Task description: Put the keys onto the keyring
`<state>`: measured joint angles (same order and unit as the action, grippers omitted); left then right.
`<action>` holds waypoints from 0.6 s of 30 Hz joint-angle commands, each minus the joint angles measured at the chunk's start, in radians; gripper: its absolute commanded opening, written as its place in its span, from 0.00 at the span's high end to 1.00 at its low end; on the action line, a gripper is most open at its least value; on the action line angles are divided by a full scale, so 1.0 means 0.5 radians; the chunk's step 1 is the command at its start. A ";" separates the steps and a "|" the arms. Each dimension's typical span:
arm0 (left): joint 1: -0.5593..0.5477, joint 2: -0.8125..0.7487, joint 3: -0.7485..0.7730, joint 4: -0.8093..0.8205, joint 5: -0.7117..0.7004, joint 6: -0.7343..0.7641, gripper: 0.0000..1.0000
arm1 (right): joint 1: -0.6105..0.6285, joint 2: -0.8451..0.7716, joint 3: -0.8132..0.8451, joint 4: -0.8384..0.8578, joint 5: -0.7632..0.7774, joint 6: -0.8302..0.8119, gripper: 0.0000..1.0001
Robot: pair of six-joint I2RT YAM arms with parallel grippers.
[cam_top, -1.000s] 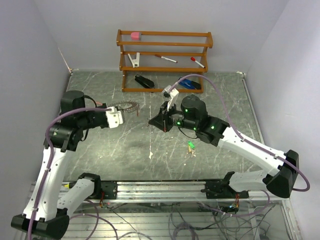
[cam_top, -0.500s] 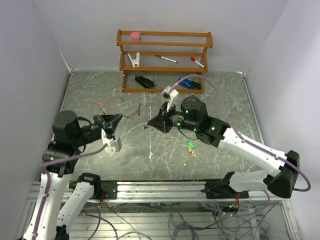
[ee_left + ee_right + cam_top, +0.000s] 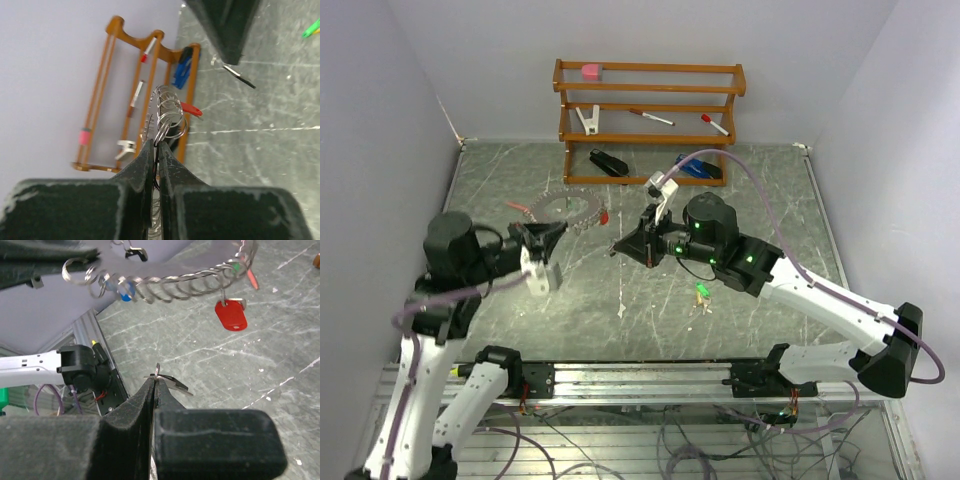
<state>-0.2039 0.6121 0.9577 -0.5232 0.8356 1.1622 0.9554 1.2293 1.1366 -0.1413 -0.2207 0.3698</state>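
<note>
The keyring (image 3: 570, 211) is a thin silver hoop fringed with small keys and a red tag (image 3: 604, 215). My left gripper (image 3: 542, 246) is shut on its near edge; the left wrist view shows the rings (image 3: 167, 114) pinched at the fingertips (image 3: 156, 145). My right gripper (image 3: 616, 248) is shut on a small key with a black head (image 3: 172, 383), held by its little ring, just right of the hoop. In the right wrist view the keyring (image 3: 175, 282) hangs above the key. A green-headed key (image 3: 701, 291) lies on the table under my right arm.
A wooden rack (image 3: 650, 120) stands at the back with pens, a pink block and a white clip. A black stapler (image 3: 608, 162) and a blue object (image 3: 698, 167) lie at its foot. A small pale scrap (image 3: 622, 311) lies near the front.
My left arm has turned and risen a little, its gripper still on the keyring. My right gripper has edged slightly left with the black key.
</note>
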 commanded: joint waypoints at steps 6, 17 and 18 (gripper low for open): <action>-0.003 0.576 0.663 -0.318 -0.014 -0.649 0.93 | 0.045 -0.006 0.176 0.027 0.166 -0.078 1.00; -0.003 0.862 1.062 -0.839 0.023 -0.752 0.93 | 0.060 0.184 0.414 0.065 0.269 -0.180 1.00; -0.004 0.874 1.081 -0.857 0.027 -0.759 0.93 | 0.063 0.200 0.430 0.073 0.271 -0.184 1.00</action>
<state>-0.2054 1.0176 1.4414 -0.8722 0.8177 0.8234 0.9768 1.2976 1.3052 -0.1326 -0.1081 0.3084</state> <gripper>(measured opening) 0.108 0.006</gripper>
